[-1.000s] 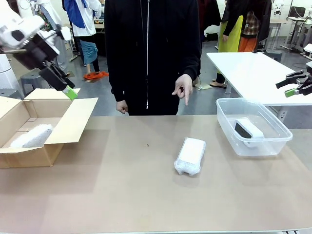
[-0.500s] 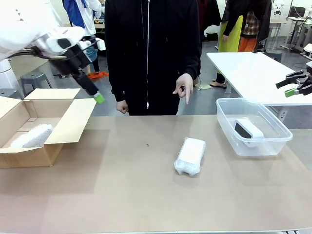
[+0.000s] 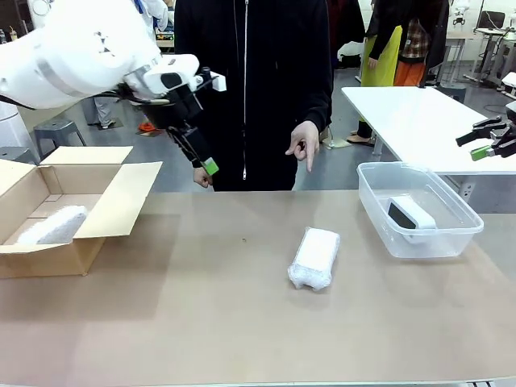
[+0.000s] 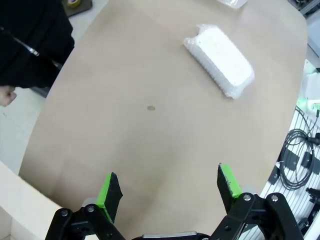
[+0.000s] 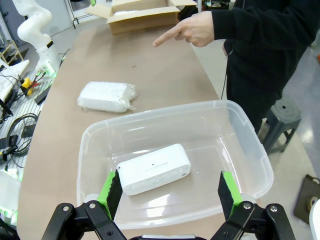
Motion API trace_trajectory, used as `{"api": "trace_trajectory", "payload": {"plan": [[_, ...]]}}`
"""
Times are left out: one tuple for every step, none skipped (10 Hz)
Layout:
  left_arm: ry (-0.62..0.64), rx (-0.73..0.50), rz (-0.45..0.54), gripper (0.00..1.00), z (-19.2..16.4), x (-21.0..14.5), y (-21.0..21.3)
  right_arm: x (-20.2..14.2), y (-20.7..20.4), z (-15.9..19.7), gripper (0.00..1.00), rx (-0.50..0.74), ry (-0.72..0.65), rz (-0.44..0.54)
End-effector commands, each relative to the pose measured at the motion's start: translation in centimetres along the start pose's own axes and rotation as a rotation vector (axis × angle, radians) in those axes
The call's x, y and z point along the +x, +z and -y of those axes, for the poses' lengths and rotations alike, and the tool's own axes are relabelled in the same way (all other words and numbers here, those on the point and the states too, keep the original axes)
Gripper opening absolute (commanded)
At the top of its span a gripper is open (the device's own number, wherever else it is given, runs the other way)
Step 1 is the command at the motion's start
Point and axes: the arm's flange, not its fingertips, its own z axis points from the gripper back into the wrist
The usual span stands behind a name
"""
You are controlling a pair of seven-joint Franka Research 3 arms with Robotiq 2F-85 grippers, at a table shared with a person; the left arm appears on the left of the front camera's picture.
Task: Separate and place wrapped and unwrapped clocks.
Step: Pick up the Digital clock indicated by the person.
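Hanging in the air up and to the left of the white bubble-wrapped oblong bundle (image 3: 314, 258) in the front view, the left claw (image 3: 206, 164) is the one closer to this loose wrapped clock. The bundle lies near the middle of the brown surface (image 3: 201, 322), its long axis running roughly from the near edge toward the person. The person's pointing hand (image 3: 304, 143) hovers beyond the bundle, finger down toward it. Well left of the bundle, the open brown cardboard box (image 3: 48, 260) holds a second white wrapped bundle (image 3: 55, 226). Right of the bundle and near it, the clear plastic tub (image 3: 451, 240) holds the bare white rectangular clock with a dark face (image 3: 409, 218). The right claw (image 3: 488, 142) hangs beyond that tub, farther from the bundle than the left one. From the left wrist, the left claw (image 4: 170, 182) has its green-padded jaws spread wide with nothing between them. The bundle (image 4: 220, 60) lies ahead and off to one side, well apart, its long axis slanting across the line between the fingers. From the right wrist, the right claw (image 5: 170, 192) is likewise wide open and empty above the tub (image 5: 250, 145) and the bare clock (image 5: 155, 168), with the bundle (image 5: 106, 96) past the tub's far wall. The left arm looks the nearer one, and I judge it must turn its wrist so the jaws span the bundle's short width.
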Motion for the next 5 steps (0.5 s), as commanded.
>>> {"api": "trace_trajectory", "payload": {"plan": [[0.007, 0.008, -0.013, 1.0, -0.3, 2.2, -1.8, 0.0, -0.2, 0.0, 1.0, 0.003, 0.001, 0.007], [0.022, -0.002, -0.017, 1.0, -0.5, 3.2, -3.6, 0.0, -0.2, 0.0, 1.0, 0.003, 0.001, 0.007], [0.028, -0.006, -0.025, 1.0, -0.7, 4.0, -5.1, 0.0, -0.2, 0.0, 1.0, 0.003, 0.001, 0.007], [0.039, -0.011, -0.03, 1.0, -0.8, 4.7, -6.5, 0.0, -0.2, 0.0, 1.0, 0.003, 0.001, 0.007], [0.049, -0.018, -0.019, 1.0, -0.8, 5.2, -7.5, 0.0, -0.2, 0.0, 1.0, 0.003, 0.001, 0.007]]}}
